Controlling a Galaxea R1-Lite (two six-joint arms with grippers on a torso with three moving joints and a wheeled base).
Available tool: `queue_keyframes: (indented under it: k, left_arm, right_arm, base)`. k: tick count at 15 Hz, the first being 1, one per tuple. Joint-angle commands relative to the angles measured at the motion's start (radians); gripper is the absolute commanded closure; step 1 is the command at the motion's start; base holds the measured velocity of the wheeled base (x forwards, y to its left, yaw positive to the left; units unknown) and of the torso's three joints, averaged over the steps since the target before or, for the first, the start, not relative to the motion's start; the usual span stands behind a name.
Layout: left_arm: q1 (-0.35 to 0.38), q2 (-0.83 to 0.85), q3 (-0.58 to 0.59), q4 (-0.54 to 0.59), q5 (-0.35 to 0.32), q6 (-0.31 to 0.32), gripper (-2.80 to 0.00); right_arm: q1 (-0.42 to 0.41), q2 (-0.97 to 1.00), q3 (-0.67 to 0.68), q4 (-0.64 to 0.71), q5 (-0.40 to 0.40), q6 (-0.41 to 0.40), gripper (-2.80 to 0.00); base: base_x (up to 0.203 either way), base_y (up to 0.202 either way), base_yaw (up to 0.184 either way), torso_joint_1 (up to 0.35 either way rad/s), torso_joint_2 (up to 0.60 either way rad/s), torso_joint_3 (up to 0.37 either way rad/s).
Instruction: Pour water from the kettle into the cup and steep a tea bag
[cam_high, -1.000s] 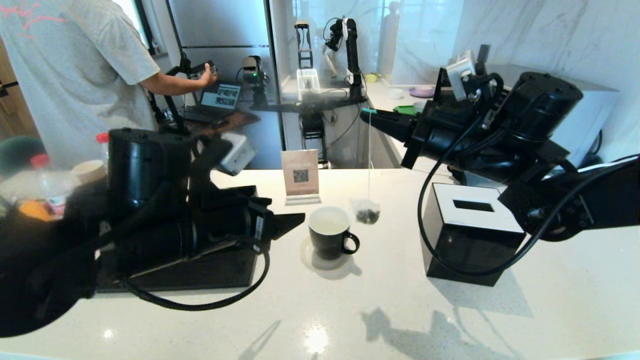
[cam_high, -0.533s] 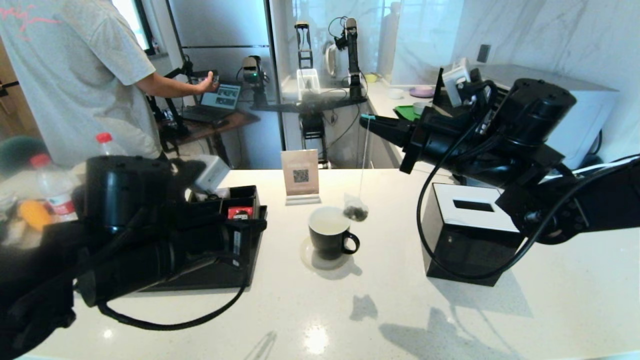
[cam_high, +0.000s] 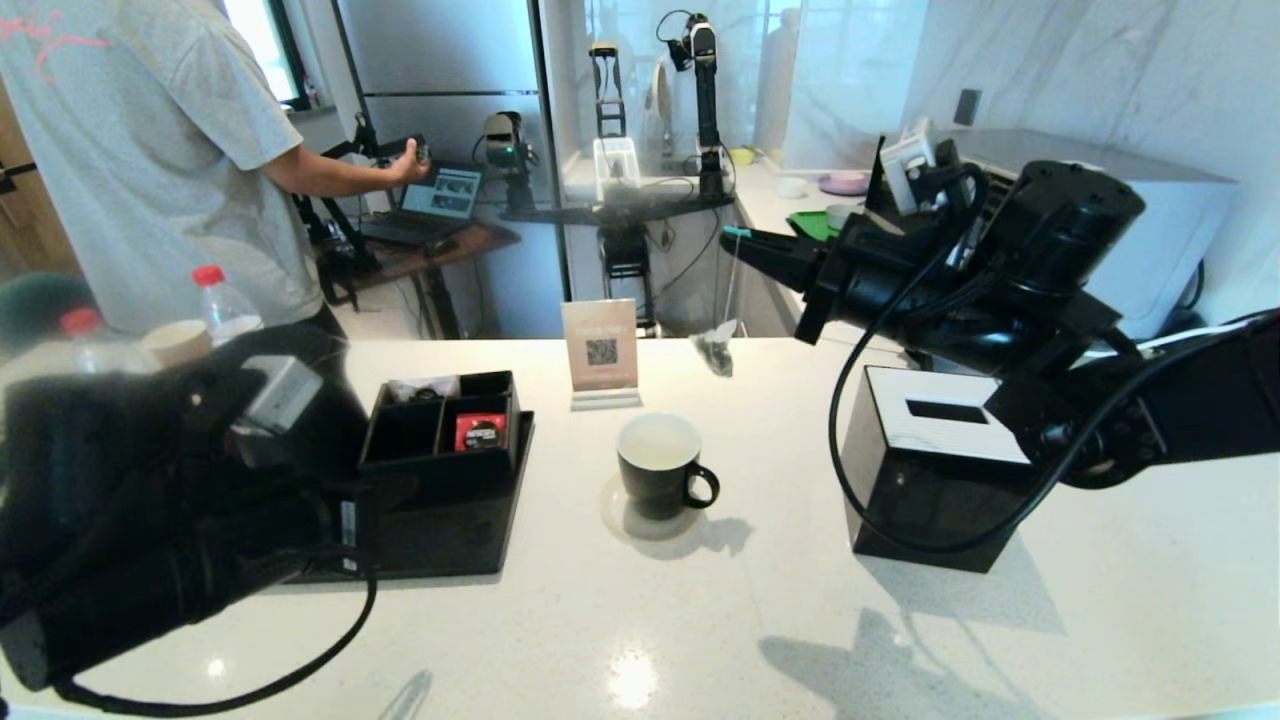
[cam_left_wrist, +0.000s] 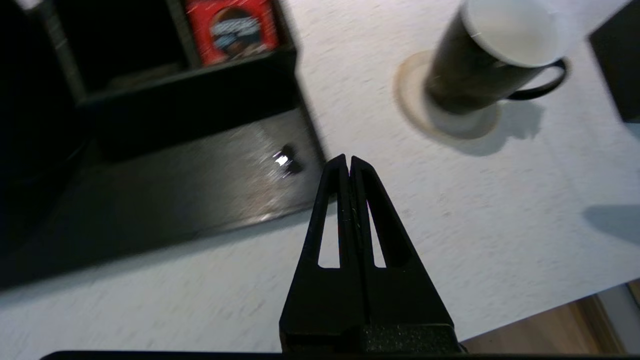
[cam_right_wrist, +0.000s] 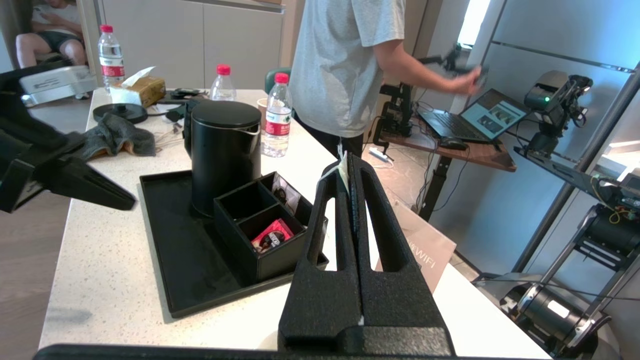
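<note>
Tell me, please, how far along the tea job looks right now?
Apparently done: the kettle stands on the black tray, and the cup sits on its coaster, its fill unclear. In hand: the right gripper pinches the string, the tea bag dangling beyond the cup. Left: lowering the bag in to steep. The left gripper is shut, empty, near the tray.
</note>
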Motion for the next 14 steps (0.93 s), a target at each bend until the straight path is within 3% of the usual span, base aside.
queue_keyframes:
  k: [1,6,11,14]
  left_arm:
    - [0.082,-0.089,0.1,-0.002,-0.003,-0.001,0.0]
    - [0.196,-0.289,0.285,-0.001,0.001,-0.025,0.0]
    - [0.212,-0.524,0.436,0.009,0.003,-0.064,0.0]
    - [0.217,-0.731,0.468,0.115,0.01,-0.091,0.0]
  right_arm:
    - [0.002,0.002,-0.004,-0.008,0.004,-0.001,0.0]
    - [0.0,0.002,0.002,-0.033,0.005,0.0,0.0]
    - [0.0,0.016,0.005,-0.042,0.011,0.0,0.0]
    - [0.0,0.037,0.002,-0.06,0.013,0.002,0.0]
  base:
    - [0.0,0.0,0.0,0.0,0.0,0.0]
    - [0.0,0.0,0.0,0.0,0.0,0.0]
    - [0.0,0.0,0.0,0.0,0.0,0.0]
    - [0.0,0.0,0.0,0.0,0.0,0.0]
